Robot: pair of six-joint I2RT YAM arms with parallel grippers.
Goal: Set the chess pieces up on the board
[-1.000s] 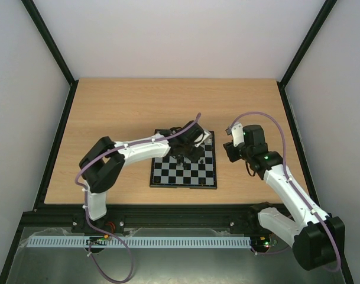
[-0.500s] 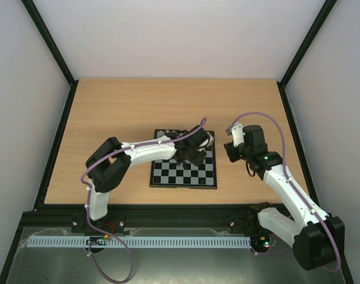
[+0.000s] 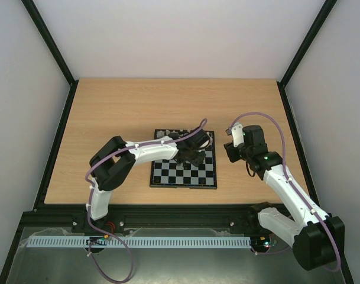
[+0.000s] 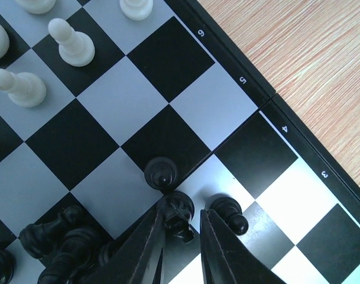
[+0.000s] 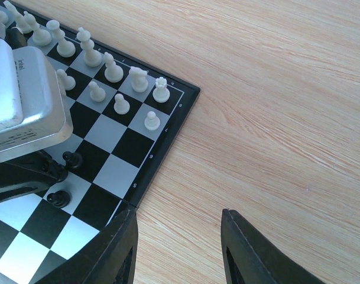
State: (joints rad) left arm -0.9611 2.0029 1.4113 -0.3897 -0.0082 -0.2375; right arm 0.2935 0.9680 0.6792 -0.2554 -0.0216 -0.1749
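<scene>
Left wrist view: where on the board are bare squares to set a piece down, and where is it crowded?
Bare: the squares between the white pawns and the upper black pawn, running out to the board's numbered rim. Crowded: the heap of black pieces at lower left, and around the left gripper.

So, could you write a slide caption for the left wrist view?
Left gripper brackets one black chess piece on the board; white pieces stand beyond.

White digits 6, 5, 4, 3 and 2 ran along the black rim of the small black-and-grey checkered chessboard (image 4: 223,56). The silver-grey box-shaped camera housing (image 5: 26,100) bore small dark print, apparently "intel". In the right wrist view the rim marks were too small to read.
</scene>
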